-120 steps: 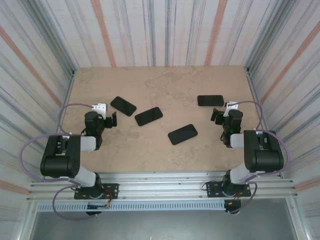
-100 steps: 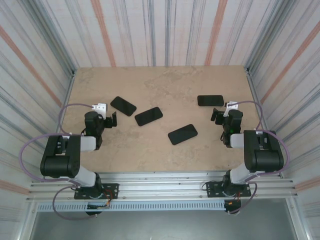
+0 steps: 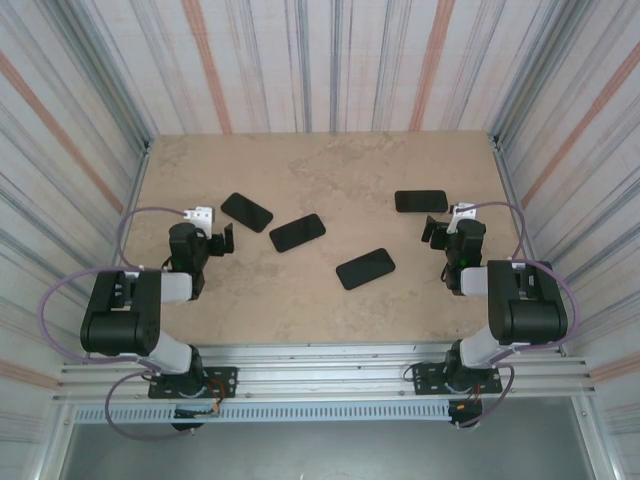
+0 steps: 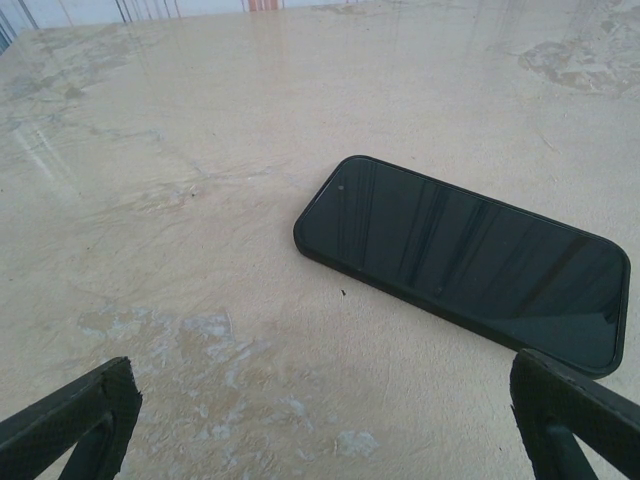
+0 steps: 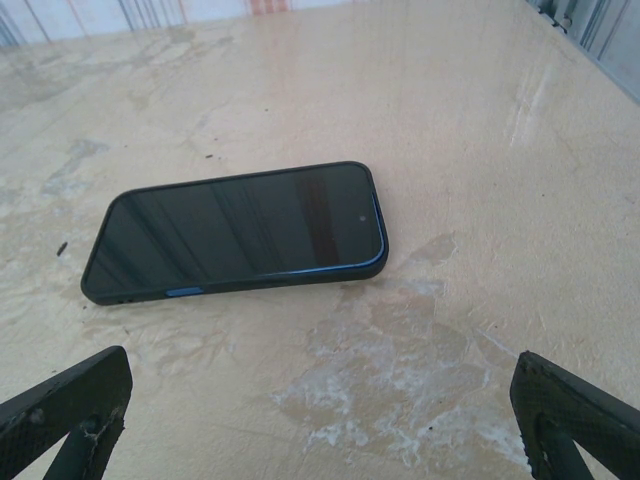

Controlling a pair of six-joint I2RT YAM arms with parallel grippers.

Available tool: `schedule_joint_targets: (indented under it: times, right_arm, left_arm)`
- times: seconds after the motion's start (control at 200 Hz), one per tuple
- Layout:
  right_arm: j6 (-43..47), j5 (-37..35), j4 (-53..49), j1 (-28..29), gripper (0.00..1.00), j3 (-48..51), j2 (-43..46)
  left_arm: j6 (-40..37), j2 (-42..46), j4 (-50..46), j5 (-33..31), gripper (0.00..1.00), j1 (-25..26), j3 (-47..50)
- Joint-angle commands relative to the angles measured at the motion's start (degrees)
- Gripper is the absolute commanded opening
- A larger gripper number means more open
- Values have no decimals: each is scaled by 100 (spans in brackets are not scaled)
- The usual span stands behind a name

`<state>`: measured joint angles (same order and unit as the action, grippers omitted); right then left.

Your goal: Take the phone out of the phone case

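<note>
The approach step is judged to be in hand. The left gripper (image 4: 325, 405) and right gripper (image 5: 320, 400) are spread apart and empty. The cased phone (image 5: 235, 230) lies flat on the table (image 5: 470, 110) before the right gripper; descent and pinning are called for next

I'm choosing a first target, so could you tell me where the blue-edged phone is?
In the top view the blue-edged phone lies flat at the far right of the table, just beyond the open right gripper, screen up.
</note>
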<state>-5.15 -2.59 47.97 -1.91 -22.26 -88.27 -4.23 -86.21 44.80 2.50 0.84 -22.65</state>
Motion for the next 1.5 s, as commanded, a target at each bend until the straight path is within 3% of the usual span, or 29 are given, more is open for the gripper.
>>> schedule_joint_targets:
  times: [0.0,0.175,0.356,0.541,0.732,0.827,0.982,1.132,1.368,1.493]
  right_arm:
    - [-9,161,-50,-19,99,-52,-32]
    - [-23,188,-68,-37,99,-61,-34]
    - [62,802,-449,-159,99,-176,200]
    - [182,783,-1515,-58,99,-366,1152]
    - [-136,1037,-2565,139,99,-681,2106]
    - [-154,1308,-3276,296,99,-1018,2452]
    - [-134,1904,-4580,658,99,-1767,2630]
    - [-134,2331,-5501,1091,99,-2414,2524]
    - [-23,2351,-6190,2017,99,-3128,2095]
    - [-56,2253,-6191,2427,99,-3343,1841]
  left_arm:
    - [56,-36,2,64,99,-39,-112]
    - [60,-14,46,40,99,-32,-77]
    - [104,539,-447,-562,99,120,-127]
    - [393,1507,-2010,-640,99,179,-570]
    - [1153,1884,-4110,117,99,213,-1555]
    - [1608,1751,-4939,360,99,336,-2061]
    - [2297,1333,-5939,-385,99,790,-2780]
    - [3275,693,-6422,-434,99,913,-3379]
    - [4000,-556,-6859,-991,99,1265,-4398]
    - [4467,-1286,-7584,-1528,99,1452,-5214]
